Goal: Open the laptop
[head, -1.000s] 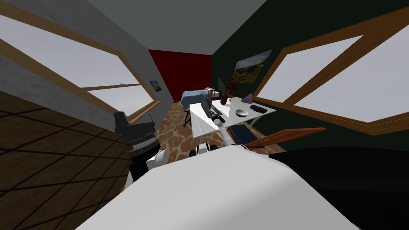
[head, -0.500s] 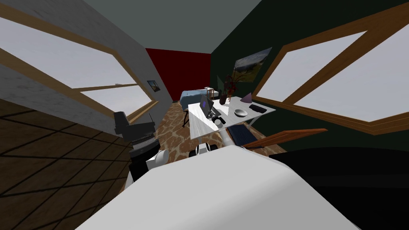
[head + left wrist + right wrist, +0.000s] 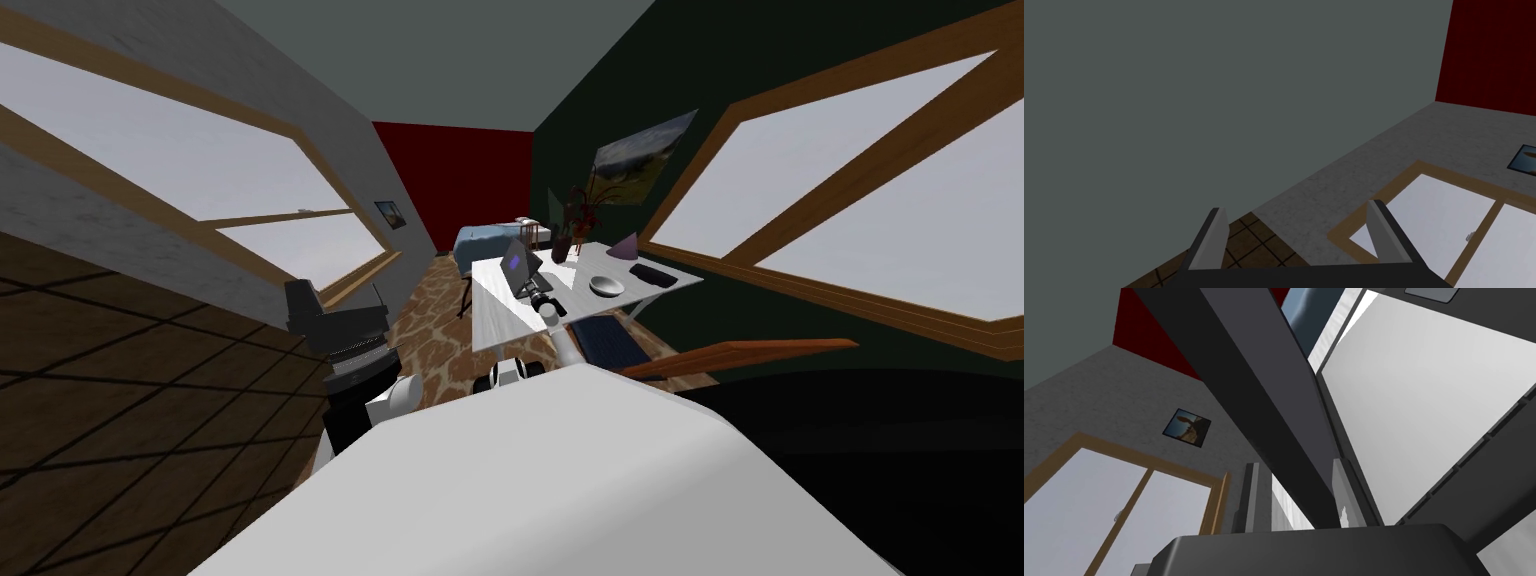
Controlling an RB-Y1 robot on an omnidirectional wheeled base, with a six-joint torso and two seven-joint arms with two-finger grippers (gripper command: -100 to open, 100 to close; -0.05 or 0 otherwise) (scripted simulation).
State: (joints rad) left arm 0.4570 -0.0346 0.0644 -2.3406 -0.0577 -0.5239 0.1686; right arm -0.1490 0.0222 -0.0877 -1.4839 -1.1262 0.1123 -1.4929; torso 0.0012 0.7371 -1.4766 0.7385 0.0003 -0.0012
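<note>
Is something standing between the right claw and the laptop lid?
Nothing visible does. The right claw grips the lid edge of the laptop, one finger on each side. The left claw hangs open, holding nothing.

Laptop [image 3: 520, 268] dark grey, purple patch on lid. Counter [image 3: 495, 315] white. Carpet [image 3: 430, 335] tan with brown giraffe-like blotches. Tiled surface [image 3: 120, 400] dark brown, black grid lines. Far wall [image 3: 460, 175] deep red, right wall [image 3: 700, 60] dark green, left wall [image 3: 300, 100] mottled grey. Bed [image 3: 478, 241] blue. Cone [image 3: 624, 247] purple. Bowl [image 3: 606, 285] grey. Window frame [image 3: 270, 216] light brown.
</note>
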